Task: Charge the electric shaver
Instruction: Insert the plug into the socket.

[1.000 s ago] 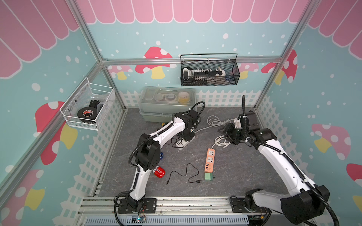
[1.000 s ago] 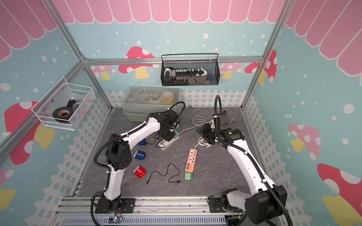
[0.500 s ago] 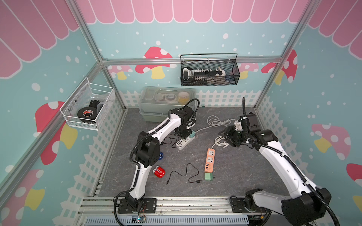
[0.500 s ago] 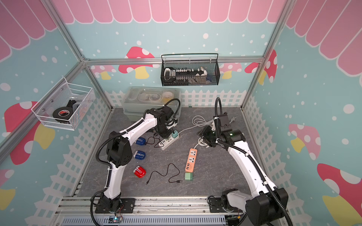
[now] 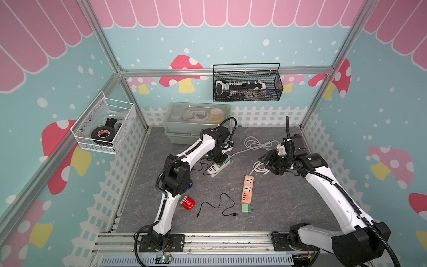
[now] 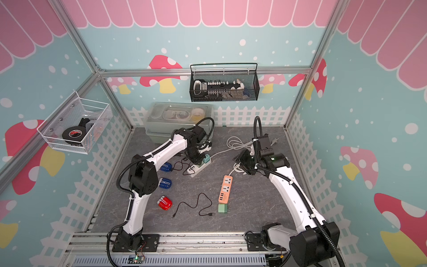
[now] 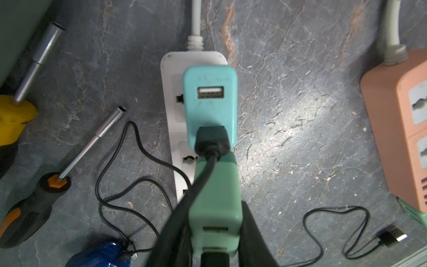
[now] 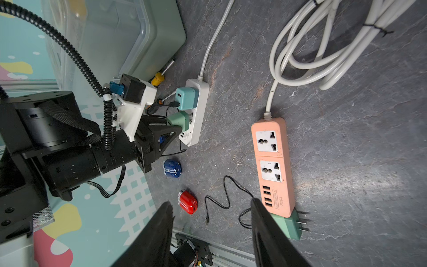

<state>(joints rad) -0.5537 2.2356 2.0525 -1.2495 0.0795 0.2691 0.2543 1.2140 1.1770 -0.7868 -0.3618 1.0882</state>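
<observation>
Our left claw (image 7: pixel 215 231) pinches the green adapter (image 7: pixel 215 189), eight o'clock from the blue adapter (image 6: pixel 206 159); right claw (image 8: pixel 210 203) spread. Tilting may jam it.

Black mesh basket (image 5: pixel 247 96) hangs on back wall; black and white items inside, too small to tell. White wire basket (image 5: pixel 124 129) on side wall holds black tape roll (image 5: pixel 102 135). Clear lidded box (image 5: pixel 180 136) sits on grey tabletop (image 5: pixel 277 208) at the back, contents blurred. Yellow-handled screwdriver (image 7: pixel 13 115) lies just beside the box; black-and-orange screwdriver (image 7: pixel 30 215) lies near it, not touching.
</observation>
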